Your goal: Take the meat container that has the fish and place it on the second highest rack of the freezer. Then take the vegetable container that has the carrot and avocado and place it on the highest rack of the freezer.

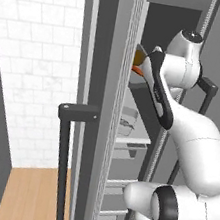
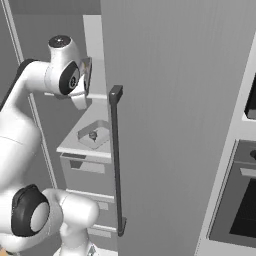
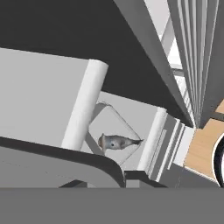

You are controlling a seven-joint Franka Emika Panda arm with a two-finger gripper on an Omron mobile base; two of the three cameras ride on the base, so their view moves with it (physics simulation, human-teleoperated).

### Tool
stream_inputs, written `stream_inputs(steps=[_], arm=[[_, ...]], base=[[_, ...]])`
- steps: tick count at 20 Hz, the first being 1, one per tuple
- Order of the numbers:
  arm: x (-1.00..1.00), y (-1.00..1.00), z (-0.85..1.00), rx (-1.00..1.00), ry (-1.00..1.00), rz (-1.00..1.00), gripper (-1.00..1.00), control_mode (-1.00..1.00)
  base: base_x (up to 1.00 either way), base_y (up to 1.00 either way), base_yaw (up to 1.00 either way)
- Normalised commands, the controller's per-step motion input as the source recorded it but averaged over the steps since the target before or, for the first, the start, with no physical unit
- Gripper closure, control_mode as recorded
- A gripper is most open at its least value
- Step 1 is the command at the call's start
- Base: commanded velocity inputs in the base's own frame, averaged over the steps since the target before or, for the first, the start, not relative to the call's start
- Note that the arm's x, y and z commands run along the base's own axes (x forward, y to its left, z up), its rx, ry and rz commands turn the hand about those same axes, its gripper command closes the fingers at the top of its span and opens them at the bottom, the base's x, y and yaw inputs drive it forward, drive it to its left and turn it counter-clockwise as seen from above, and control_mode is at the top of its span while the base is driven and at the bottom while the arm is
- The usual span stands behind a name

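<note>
Inside the freezer (image 1: 148, 17) we see the meat container (image 3: 114, 131) shelved with the fish (image 3: 117, 141); our gripper's opening is hidden.

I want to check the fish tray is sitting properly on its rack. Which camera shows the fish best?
The hand view: it looks down at the fish lying whole inside the meat container, unobstructed. The right base view shows the fish small in its tray on a freezer shelf. In the left base view the tray is half hidden behind the door edge.
</note>
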Motion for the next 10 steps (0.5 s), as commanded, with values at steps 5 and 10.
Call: stream_inputs(steps=[5, 10], arm=[[1.0, 0.0, -0.1, 0.0, 0.03, -0.05, 1.0, -1.0], [1.0, 0.0, -0.2, 0.0, 0.04, -0.07, 1.0, -1.0]], base=[[0.0, 0.0, 0.0], [0.0, 0.0, 0.0]])
